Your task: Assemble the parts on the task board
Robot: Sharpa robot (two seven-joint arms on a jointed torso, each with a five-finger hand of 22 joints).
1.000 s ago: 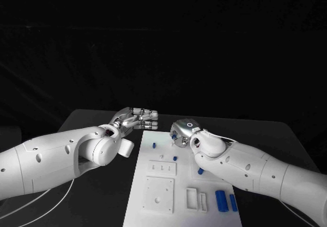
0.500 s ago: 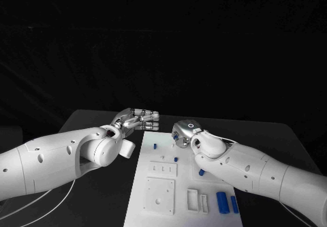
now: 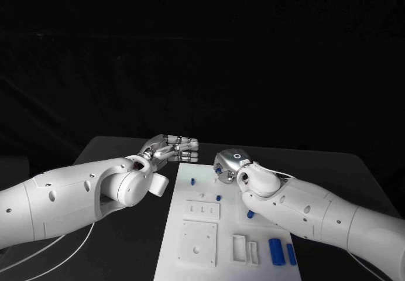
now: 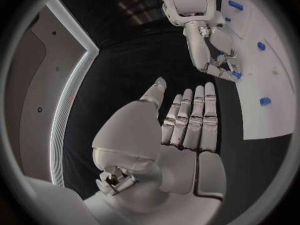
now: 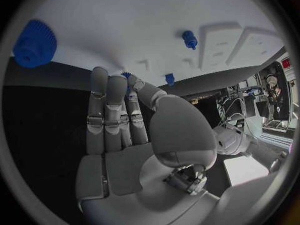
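While blue parts [image 3: 276, 250] dot the task board [image 3: 196, 257].

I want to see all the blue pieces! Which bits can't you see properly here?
- Head view: the right hand and its arm cover part of the task board, hiding a blue part partly.
- Right wrist view: the fingers hide whatever the fingertips touch; the blue gear sits by the circle's rim.

task board [image 3: 196, 231] — blue parts [image 3: 276, 250], two hands

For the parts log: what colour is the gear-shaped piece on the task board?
Blue; the gear-shaped piece shows best in the right wrist view, on the white task board.
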